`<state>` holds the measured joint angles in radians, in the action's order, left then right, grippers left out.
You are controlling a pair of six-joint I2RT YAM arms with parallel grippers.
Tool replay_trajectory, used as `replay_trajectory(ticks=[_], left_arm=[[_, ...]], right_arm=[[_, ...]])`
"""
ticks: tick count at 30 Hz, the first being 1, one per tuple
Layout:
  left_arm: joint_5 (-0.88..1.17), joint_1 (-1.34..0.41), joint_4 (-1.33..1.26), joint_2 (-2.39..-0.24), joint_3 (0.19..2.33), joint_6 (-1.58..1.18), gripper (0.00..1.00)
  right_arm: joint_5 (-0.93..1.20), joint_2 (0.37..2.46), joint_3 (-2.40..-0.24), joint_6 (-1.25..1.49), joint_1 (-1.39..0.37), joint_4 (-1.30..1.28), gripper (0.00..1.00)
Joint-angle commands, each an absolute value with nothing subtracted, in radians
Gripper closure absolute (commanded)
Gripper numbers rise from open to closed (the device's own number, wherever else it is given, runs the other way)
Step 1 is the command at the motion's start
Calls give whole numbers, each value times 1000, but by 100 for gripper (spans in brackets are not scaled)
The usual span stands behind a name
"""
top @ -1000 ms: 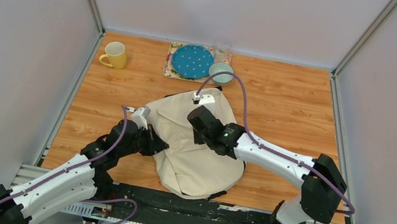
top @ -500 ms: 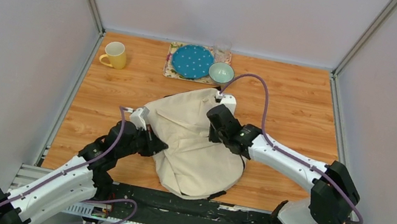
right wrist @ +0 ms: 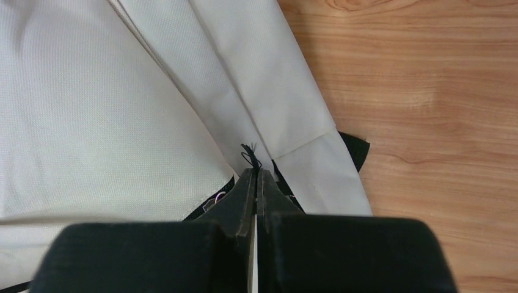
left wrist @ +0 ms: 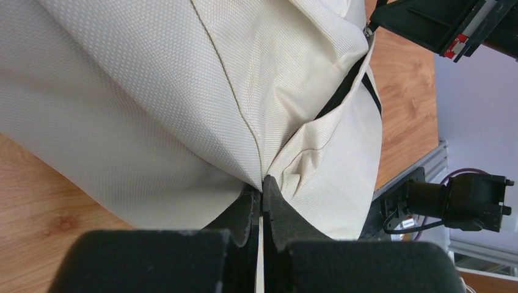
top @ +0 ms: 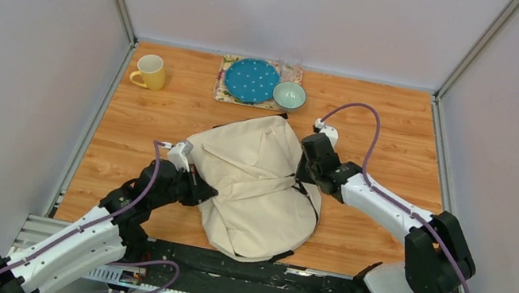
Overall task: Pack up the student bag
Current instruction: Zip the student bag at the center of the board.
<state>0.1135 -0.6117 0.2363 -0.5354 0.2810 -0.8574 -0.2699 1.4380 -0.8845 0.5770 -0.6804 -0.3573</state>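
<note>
The student bag, a big cream fabric backpack, lies flat in the middle of the wooden table. My left gripper is at its left edge, and the left wrist view shows the left gripper shut on a pinched fold of the bag's cream cloth. My right gripper is at the bag's right side. In the right wrist view the right gripper is shut on a thin black zipper pull cord, with the dark zipper line running beside the tips.
At the back of the table stand a yellow mug, a blue dotted plate on a patterned mat, a pale green bowl and a clear glass. Grey walls close in both sides.
My right gripper has travelled right across the bag's middle to its right side, still shut on the zipper pull. The left gripper has kept its hold on the bag.
</note>
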Motion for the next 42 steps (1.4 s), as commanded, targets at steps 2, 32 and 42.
replay_trajectory(ticks=[2,32,42], left_arm=[[80,-600,298,-520,279,-824,100],[310,-439,218,-988,522,-626,48],[14,-439,475,-652,488,-644,23]], right_arm=[[-315,1449,-842,555,-606,-321,100],[-396,982,-623,698,-604,-526,55],[-380,732,-676,673,-603,-646,37]])
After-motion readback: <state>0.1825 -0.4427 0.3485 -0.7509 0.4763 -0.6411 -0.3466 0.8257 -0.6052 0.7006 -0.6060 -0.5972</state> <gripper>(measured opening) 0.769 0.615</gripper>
